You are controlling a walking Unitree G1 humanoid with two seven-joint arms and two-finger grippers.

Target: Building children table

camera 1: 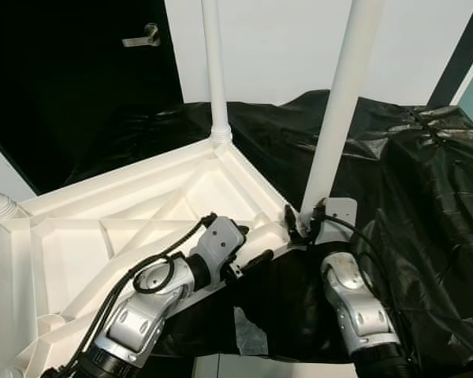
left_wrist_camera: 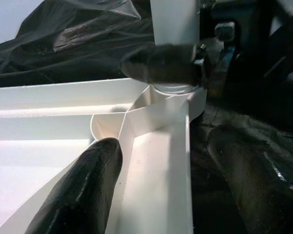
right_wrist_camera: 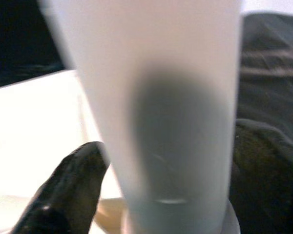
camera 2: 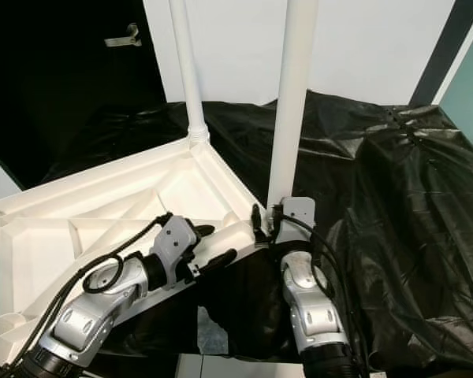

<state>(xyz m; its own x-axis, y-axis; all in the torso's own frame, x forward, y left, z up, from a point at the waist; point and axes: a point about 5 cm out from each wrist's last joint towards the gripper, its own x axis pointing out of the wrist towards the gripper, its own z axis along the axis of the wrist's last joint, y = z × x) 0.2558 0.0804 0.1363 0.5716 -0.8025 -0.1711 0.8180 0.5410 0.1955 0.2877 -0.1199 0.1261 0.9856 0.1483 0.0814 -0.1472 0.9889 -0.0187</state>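
You had the right gripper (camera 1: 306, 222) closed around the smooth, rigid white plastic leg (camera 1: 343, 102) low, near its socket. The left gripper (camera 1: 248, 250) straddled, without clamping, the rim of the light, stiff upturned white plastic tabletop (camera 1: 87, 244); grip slippery legs low.

Smooth white plastic tabletop (camera 1: 126, 228), glossy black sheeting (camera 1: 426, 181)

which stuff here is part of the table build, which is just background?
Job:
tabletop, upside down
near leg, right gripper shut on its base
far leg, standing in its corner
left gripper, fingers astride the tabletop's edge

Background:
black sheet
door
wall
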